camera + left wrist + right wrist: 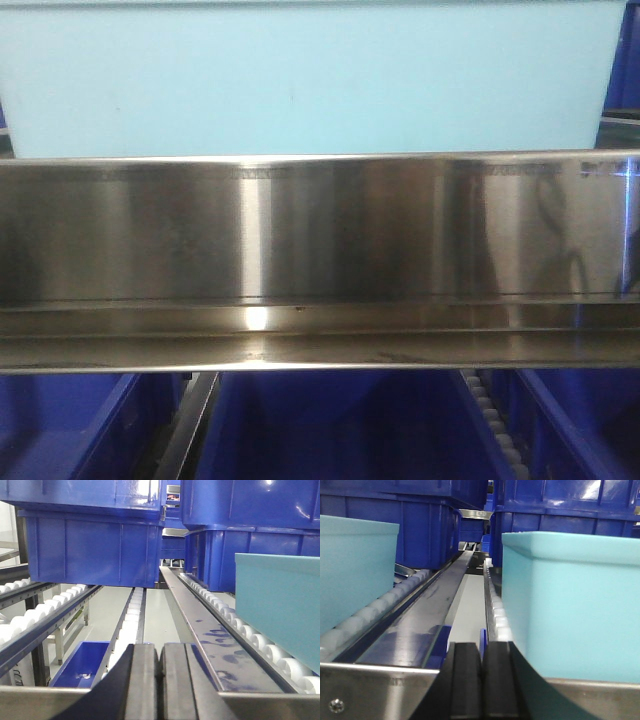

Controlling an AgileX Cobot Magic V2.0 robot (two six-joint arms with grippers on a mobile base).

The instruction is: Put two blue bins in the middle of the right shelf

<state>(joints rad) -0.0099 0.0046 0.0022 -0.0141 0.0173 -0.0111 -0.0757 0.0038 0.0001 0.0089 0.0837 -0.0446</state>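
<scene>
1. Both tools are empty. The left tool (pixel 159 652) and the right tool (pixel 481 650) each sit at the bottom centre of their wrist views, fingers pressed together with nothing between them.
2. One light-blue bin (pixel 570 605) fills the right of the right wrist view. A second light-blue bin (pixel 355 570) stands at that view's left edge. Both rest on the roller tracks (pixel 240 625) of the shelf tier (pixel 385 685), just behind its mirror-like front rail (pixel 320 240).
3. Dark blue bins (pixel 95 550) crowd the upper part of both wrist views, farther back.
4. The light-blue bins look like stiff moulded plastic with smooth, likely slippery walls. Their contents are hidden, so weight is uncertain. The thickened top rim seems the best hold, and on rollers they should slide at a light push.
5. Each stands upright, open side up, a flat wall facing the rail. The long axis probably follows the rollers into the shelf, though this is unclear.
</scene>
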